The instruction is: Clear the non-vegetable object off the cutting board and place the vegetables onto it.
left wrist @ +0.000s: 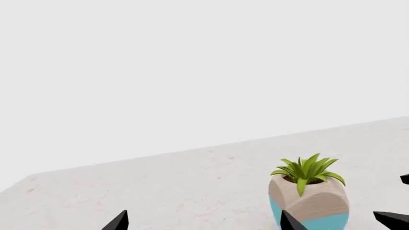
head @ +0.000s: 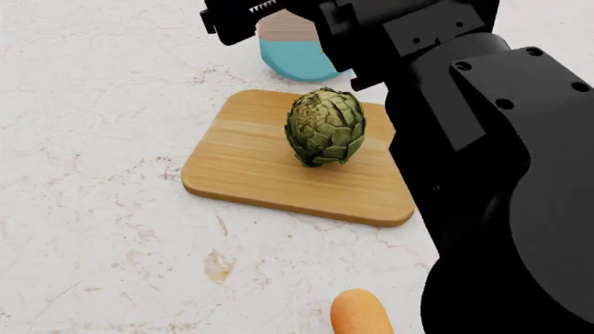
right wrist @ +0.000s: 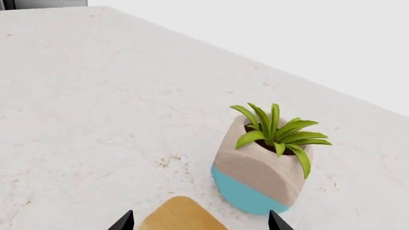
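The artichoke, an olive-green scaly globe [head: 325, 126], stands upright on the cutting board [head: 250, 167], right of its middle. Of the other vegetables, only the rounded orange end of the squash [head: 360, 316] shows, on the counter in front of the board. My right gripper [right wrist: 199, 223] is open with nothing between its fingertips; a rounded corner of the cutting board [right wrist: 182, 216] lies below the gap. My left gripper [left wrist: 203, 223] is open too, over bare counter. Neither gripper touches the globe.
A beige plant pot with a teal base [head: 295, 49] stands just behind the board, also seen as the pot [right wrist: 259, 177] and the pot [left wrist: 310, 201]. My black right arm [head: 492, 153] fills the right side and hides the counter there. The marble counter's far edge [left wrist: 211, 149] runs behind the pot.
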Available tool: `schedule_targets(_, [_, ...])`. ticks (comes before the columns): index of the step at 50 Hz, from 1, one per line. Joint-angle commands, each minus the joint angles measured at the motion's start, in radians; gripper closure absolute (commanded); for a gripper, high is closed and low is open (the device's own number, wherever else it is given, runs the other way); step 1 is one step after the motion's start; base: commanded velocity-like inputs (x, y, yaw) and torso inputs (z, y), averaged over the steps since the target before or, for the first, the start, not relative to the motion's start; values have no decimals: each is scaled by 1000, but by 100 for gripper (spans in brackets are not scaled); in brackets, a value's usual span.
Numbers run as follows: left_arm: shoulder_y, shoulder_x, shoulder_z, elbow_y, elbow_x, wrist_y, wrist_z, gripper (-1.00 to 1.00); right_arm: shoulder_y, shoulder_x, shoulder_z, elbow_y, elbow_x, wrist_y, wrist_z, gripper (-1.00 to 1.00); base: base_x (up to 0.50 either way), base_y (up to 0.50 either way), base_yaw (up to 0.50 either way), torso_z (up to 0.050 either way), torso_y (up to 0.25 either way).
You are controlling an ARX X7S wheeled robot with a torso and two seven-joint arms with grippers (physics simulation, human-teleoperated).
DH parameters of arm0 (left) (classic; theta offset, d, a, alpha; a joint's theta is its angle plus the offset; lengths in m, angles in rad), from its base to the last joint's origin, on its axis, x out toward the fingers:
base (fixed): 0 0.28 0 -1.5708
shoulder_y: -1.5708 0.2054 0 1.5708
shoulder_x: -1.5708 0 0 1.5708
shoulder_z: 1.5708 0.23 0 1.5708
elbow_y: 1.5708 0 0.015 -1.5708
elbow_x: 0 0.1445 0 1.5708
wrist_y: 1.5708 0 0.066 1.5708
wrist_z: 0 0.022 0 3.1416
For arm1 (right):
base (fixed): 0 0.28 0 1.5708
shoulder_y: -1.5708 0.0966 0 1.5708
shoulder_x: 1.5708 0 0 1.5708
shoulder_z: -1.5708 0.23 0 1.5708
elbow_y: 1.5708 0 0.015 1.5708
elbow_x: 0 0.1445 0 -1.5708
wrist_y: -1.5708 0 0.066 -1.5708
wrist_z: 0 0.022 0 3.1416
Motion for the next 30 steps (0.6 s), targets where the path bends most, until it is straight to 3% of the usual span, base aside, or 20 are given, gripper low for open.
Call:
schedule_targets(1, [9,-8,-9,15,-7,-10,-10,-100,-38,-3,-91,10,109,-28,24,-100,0,0,0,0,0])
schedule_targets(30, [5,-11,19,-12,-6,18,-8,-100,-117,-3,-70,72,91,-59,58,-100,0,0,0,0,0])
